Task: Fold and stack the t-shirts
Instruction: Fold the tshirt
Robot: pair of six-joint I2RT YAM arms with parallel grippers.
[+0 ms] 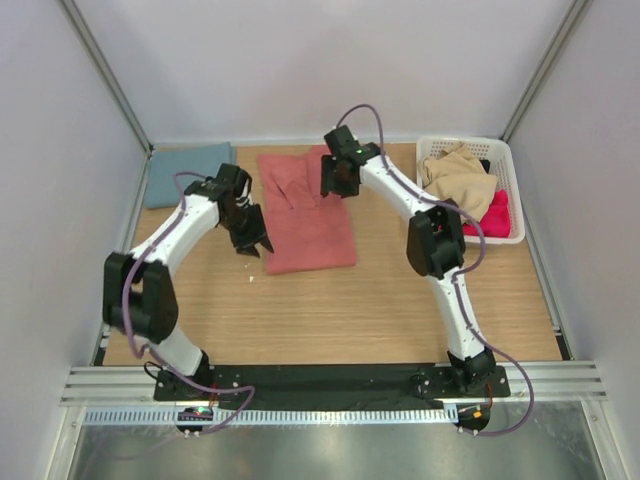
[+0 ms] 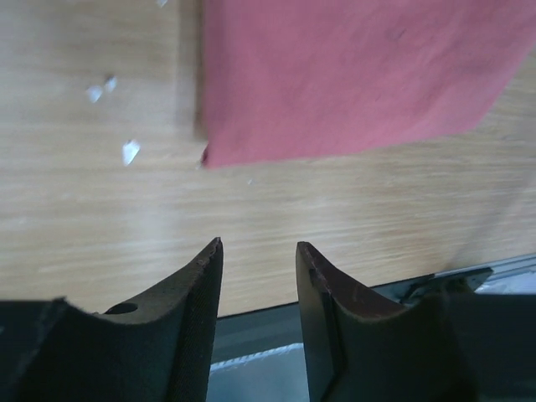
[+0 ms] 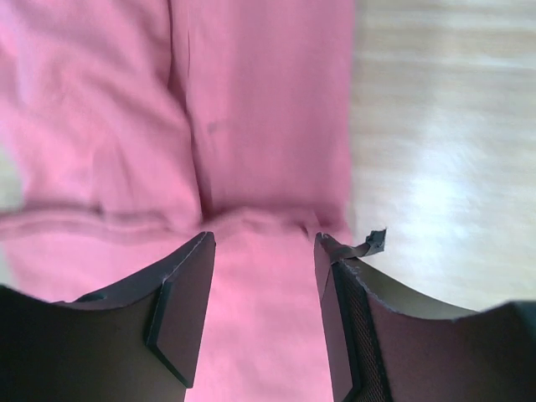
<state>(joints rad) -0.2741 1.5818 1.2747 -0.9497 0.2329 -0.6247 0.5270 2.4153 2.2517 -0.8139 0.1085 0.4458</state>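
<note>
Salmon-red t-shirt lies partly folded at the upper middle of the wooden table, a long rectangle with creased layers at its far end and a flat near edge. At the upper right stands a white slatted basket. It holds a crumpled tan garment that fills most of it, and a bright pink cloth tucked into its near right corner. A dark scrap shows at the far side, too small to identify. The dusty teal-blue t-shirt lies folded flat at the upper left, a narrow gap away from the red one.

The right gripper hangs over the red shirt's far right part, jaws parted, with cloth below them and nothing pinched. The left gripper is just beside the shirt's near left corner, over bare wood, jaws released and empty. A few white specks lie on the wood there.
</note>
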